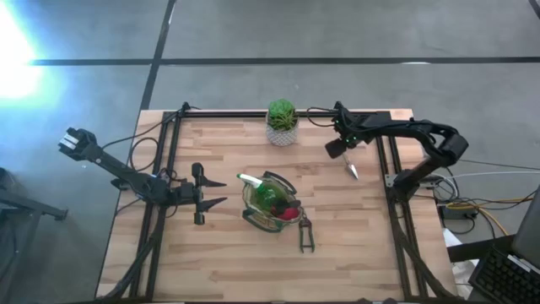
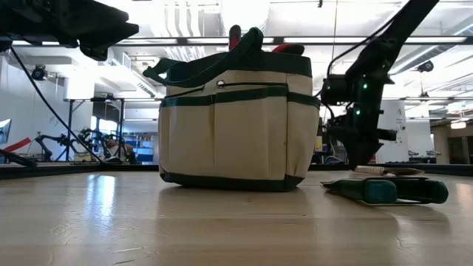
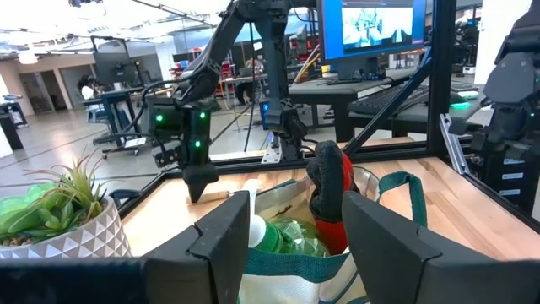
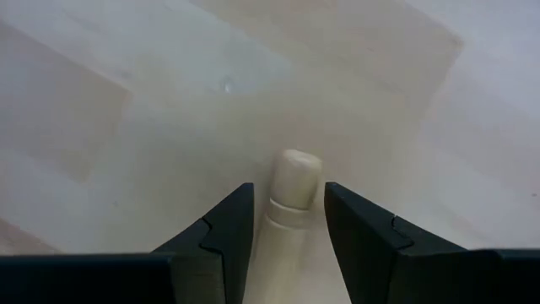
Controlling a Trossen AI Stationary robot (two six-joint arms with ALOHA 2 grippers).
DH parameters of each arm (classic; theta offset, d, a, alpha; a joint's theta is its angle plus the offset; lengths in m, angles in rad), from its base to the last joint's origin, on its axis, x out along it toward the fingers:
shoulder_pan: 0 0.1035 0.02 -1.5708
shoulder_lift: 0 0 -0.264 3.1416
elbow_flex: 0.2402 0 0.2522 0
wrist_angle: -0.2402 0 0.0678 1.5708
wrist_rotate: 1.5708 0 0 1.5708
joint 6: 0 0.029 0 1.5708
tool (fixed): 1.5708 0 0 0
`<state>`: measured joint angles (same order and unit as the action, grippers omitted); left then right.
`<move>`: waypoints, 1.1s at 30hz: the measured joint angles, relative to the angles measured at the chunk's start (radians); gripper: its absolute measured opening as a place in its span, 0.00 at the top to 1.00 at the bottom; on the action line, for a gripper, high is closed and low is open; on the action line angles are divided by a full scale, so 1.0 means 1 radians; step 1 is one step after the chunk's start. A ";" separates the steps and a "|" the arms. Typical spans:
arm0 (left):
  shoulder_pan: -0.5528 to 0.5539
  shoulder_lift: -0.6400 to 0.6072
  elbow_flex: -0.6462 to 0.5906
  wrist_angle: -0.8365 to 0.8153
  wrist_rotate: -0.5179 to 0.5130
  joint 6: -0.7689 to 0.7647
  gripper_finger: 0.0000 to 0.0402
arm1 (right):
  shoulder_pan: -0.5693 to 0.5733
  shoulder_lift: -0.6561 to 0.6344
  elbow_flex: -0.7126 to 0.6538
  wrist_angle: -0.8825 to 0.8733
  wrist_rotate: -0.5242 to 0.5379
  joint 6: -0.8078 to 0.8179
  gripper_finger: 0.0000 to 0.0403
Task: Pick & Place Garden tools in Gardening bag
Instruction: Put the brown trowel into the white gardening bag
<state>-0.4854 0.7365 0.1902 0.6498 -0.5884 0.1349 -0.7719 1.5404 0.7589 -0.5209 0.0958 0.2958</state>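
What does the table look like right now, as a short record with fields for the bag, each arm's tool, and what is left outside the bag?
bag: gardening bag mid-table, green spray bottle and red-and-black sprayer piece inside
left tool: left tool open, empty, just left of the bag
right tool: right tool open, fingers either side of a wooden handle lying on the table; grip not closed
tool outside bag: wooden-handled trowel near the right tool
also outside: pruners beside the bag
not part of the task: potted plant at the far edge
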 joint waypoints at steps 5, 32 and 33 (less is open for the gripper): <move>0.000 0.000 0.000 0.000 0.000 0.000 0.52 | 0.000 0.048 0.005 0.011 -0.001 -0.005 0.66; 0.000 0.000 0.000 0.000 0.000 0.000 0.52 | 0.045 -0.078 -0.001 0.020 -0.049 -0.016 0.88; 0.000 0.000 0.000 0.000 0.000 0.000 0.52 | 0.057 -0.101 -0.001 0.027 -0.049 -0.016 0.88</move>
<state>-0.4854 0.7368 0.1902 0.6495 -0.5884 0.1348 -0.7151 1.4392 0.7582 -0.4944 0.0467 0.2802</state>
